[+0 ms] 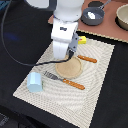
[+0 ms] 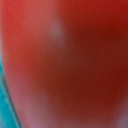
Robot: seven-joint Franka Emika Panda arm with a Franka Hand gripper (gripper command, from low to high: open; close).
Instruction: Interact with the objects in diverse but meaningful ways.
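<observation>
A red tomato (image 2: 70, 65) fills nearly the whole wrist view, blurred and very close to the camera. In the exterior view the tomato is hidden behind the arm. My gripper (image 1: 64, 60) is low over the far edge of the round beige plate (image 1: 70, 70), and its fingers are hidden by the white hand. A pale blue cup (image 1: 35, 81) lies on the mat at the exterior view's left. A flat yellow packet (image 1: 81, 40) lies just behind the arm. A dark grey frying pan (image 1: 93, 17) with a white piece (image 1: 91, 15) in it sits at the back.
A fork (image 1: 65, 80) lies in front of the plate and a knife (image 1: 86, 59) lies at the exterior view's right of it, both on the pale placemat (image 1: 97, 75). A beige bowl (image 1: 123, 16) stands at the back right. A black cable hangs at the left.
</observation>
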